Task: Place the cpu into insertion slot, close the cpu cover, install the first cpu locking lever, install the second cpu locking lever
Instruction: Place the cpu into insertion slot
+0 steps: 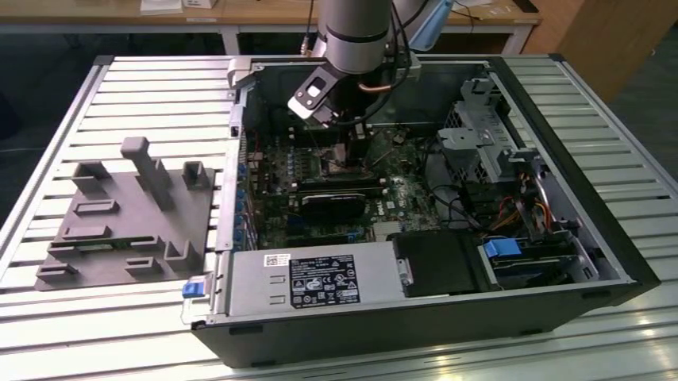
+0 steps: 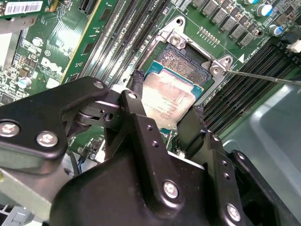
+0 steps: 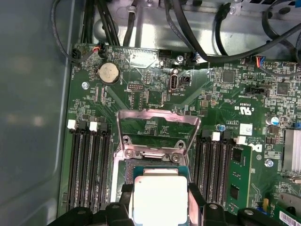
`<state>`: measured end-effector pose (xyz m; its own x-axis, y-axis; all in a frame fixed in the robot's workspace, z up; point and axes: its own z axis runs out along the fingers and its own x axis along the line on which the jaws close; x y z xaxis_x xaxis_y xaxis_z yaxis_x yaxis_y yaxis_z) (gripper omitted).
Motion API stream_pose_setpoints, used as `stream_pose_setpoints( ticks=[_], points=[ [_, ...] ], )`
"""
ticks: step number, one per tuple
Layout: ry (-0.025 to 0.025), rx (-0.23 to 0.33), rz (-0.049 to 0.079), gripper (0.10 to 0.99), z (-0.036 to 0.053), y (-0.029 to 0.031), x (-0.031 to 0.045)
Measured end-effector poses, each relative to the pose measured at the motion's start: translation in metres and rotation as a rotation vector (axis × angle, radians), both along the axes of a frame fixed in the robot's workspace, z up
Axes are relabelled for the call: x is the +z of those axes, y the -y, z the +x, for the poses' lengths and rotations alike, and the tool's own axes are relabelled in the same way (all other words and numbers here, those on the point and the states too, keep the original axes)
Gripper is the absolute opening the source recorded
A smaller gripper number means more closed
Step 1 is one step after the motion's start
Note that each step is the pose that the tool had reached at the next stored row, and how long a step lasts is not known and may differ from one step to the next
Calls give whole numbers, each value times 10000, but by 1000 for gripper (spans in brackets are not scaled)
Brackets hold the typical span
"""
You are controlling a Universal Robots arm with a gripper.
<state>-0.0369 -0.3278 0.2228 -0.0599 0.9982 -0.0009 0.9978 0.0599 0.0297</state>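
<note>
The arm is a round silver-grey tube with a light blue cap at its joint and a thin copper-coloured cable curving under it. The tool is matt black, built from thick angular links, with two narrow fingers that have small holes, and shiny silver screws.

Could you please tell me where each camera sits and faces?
Exterior view: off the arm, looks down into the computer case; arm shows.
Second wrist view: on the arm, past the gripper to the cpu over the insertion slot.
First wrist view: on the arm, facing the open cpu cover; fingertips show.
Both wrist views share the cpu.
</note>
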Motion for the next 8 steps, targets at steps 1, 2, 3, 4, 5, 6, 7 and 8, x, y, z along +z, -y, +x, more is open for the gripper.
stream_pose_setpoints(
  ticks=[1,2,3,4,5,6,7,8],
  points=[
    [0,-12,-1,541,-4,0,-6],
    [-1,-24,-4,541,-8,0,-13],
    [0,-36,-3,541,-11,0,-21],
    [0,-49,-3,541,-13,1,-28],
    [0,-63,-4,541,-14,1,-34],
    [-1,-74,-4,541,-15,-1,-37],
    [0,-82,-4,541,-16,-4,-40],
    [0,-91,-4,541,-16,-6,-43]
  ],
)
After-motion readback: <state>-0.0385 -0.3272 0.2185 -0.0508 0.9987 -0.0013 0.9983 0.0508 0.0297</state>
